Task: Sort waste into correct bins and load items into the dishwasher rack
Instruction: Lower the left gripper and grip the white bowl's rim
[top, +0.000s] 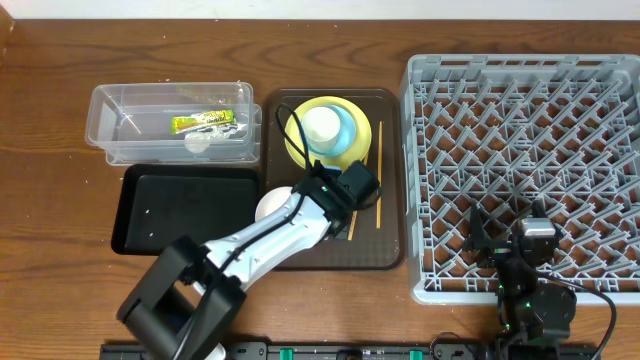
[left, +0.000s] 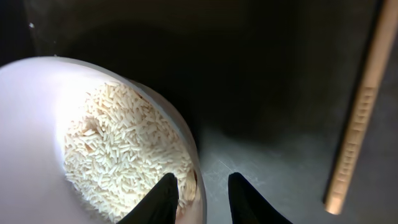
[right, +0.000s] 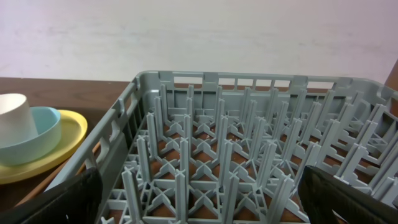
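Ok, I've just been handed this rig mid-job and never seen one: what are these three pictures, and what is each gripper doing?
This is a two-armed robot at a table. The overhead picture looks straight down; the other two come from a camera on each wrist. The left gripper is partly open, its fingers straddling the rim of a white bowl of rice on the brown serving tray. The right gripper hangs open and empty above the grey dishwasher rack. The clear tub holds a snack wrapper.
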